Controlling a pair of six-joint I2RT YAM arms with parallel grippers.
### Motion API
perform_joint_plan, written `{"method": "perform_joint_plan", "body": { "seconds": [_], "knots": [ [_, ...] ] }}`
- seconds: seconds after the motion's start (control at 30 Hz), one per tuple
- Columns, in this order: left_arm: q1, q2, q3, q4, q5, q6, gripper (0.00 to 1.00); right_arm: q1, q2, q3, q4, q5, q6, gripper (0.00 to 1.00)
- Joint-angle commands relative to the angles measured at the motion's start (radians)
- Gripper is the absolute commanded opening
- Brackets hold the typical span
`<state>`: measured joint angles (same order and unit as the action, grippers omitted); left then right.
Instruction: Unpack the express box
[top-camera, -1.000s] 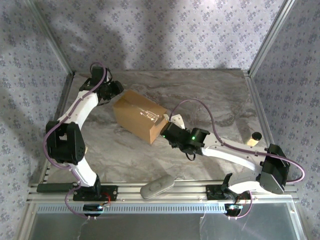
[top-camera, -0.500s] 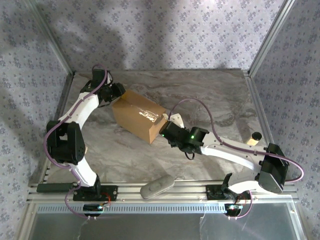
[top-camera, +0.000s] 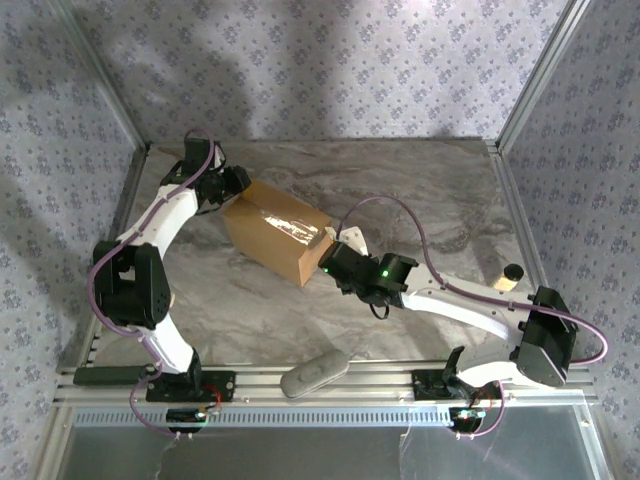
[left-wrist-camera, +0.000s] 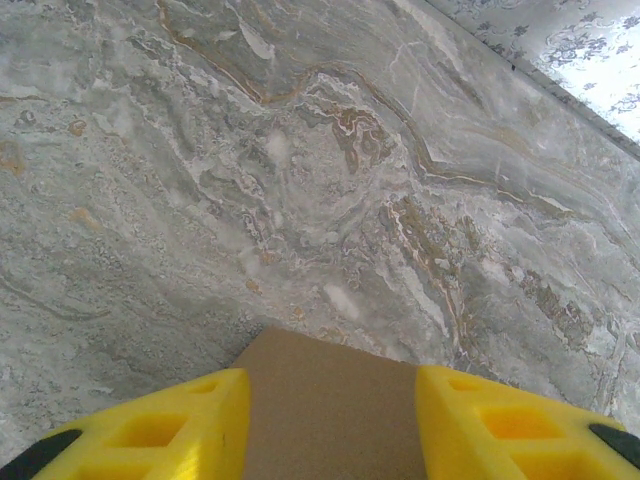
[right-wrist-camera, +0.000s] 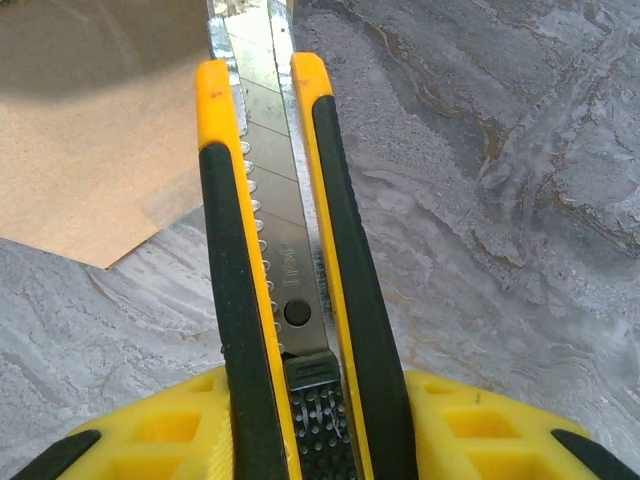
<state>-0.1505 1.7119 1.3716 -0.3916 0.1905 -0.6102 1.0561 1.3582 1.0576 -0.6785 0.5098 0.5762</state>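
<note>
The left claw (top-camera: 230, 185) is still at the far end of the express box (top-camera: 278, 232), and cardboard now fills the gap between its fingers, seemingly clamped. The right claw (top-camera: 338, 258) stays clenched on a utility knife (right-wrist-camera: 290, 250), blade at the box just ahead. Braced for cutting, I'd say. Marbled tabletop (top-camera: 430, 190), floral-papered walls (top-camera: 350, 70).

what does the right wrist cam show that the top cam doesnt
Right wrist view: close detail of the yellow-and-black utility knife clamped in the right gripper, with its segmented blade extended beside the express box. Top view: both arms, the left gripper at the box's far corner, a grey object by the near rail, and a small cylinder at the right. Shared: the express box and the marble table.
</note>
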Motion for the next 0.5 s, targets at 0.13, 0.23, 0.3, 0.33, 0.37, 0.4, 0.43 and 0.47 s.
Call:
{"method": "perform_joint_plan", "body": {
  "seconds": [0.13, 0.23, 0.3, 0.33, 0.37, 0.4, 0.43, 0.47],
  "knots": [
    [-0.003, 0.02, 0.009, 0.007, 0.023, 0.023, 0.47, -0.004, 0.02, 0.05, -0.002, 0.022, -0.012, 0.0],
    [-0.005, 0.022, 0.01, 0.007, 0.03, 0.027, 0.47, -0.003, 0.022, 0.053, 0.003, 0.021, -0.018, 0.0],
    [-0.006, 0.022, 0.012, 0.008, 0.032, 0.03, 0.47, -0.004, 0.027, 0.057, 0.002, 0.02, -0.022, 0.0],
    [-0.007, 0.023, 0.013, 0.008, 0.033, 0.032, 0.47, -0.005, 0.03, 0.059, 0.003, 0.02, -0.024, 0.0],
    [-0.008, 0.024, 0.013, 0.009, 0.036, 0.034, 0.47, -0.005, 0.031, 0.061, 0.004, 0.019, -0.025, 0.0],
    [-0.009, 0.026, 0.014, 0.008, 0.038, 0.038, 0.47, -0.005, 0.034, 0.062, 0.005, 0.017, -0.027, 0.0],
    [-0.011, 0.028, 0.017, 0.008, 0.04, 0.042, 0.47, -0.004, 0.036, 0.064, 0.007, 0.016, -0.028, 0.0],
    [-0.012, 0.029, 0.018, 0.009, 0.043, 0.044, 0.47, -0.007, 0.037, 0.066, 0.005, 0.015, -0.029, 0.0]
  ]
}}
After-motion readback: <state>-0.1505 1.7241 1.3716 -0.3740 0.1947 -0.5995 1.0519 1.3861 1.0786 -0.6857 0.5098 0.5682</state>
